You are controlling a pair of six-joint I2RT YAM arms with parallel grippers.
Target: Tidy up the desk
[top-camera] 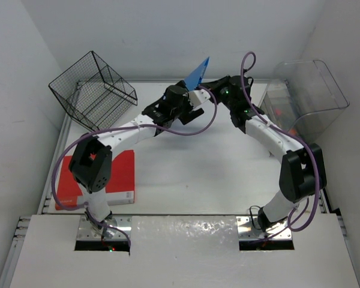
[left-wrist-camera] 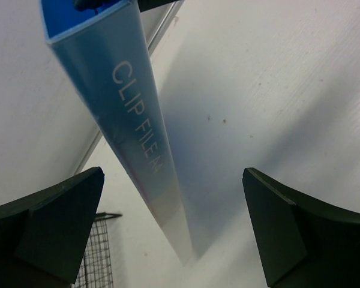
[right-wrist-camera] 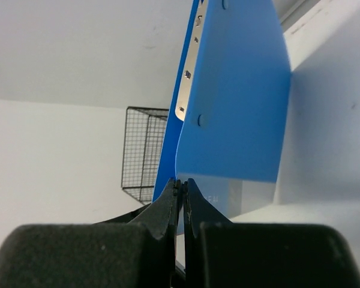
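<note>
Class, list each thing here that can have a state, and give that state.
blue clip file: held up, covers slightly apart.
right gripper: shut on blue clip file.
left gripper: open, gripping nothing.
wire basket: tilted, empty.
red folder: lying flat on desk.

Overall light: bright and even from above in my top view; the white bench (top-camera: 186, 174) looks flat, nearly washed out.
Glare: I get a shiny patch on the mounting board (top-camera: 186, 231) between the arm bases.
Shadows: faint under both arms; in the left wrist view the clip file (left-wrist-camera: 138, 138) throws a broad grey shadow.
Focus: left hand (left-wrist-camera: 173, 180) fingers (left-wrist-camera: 54, 228) dark and soft; right hand (right-wrist-camera: 181, 183) pads (right-wrist-camera: 84, 252) blurred, near black; wire basket (right-wrist-camera: 145, 150) crisp.
</note>
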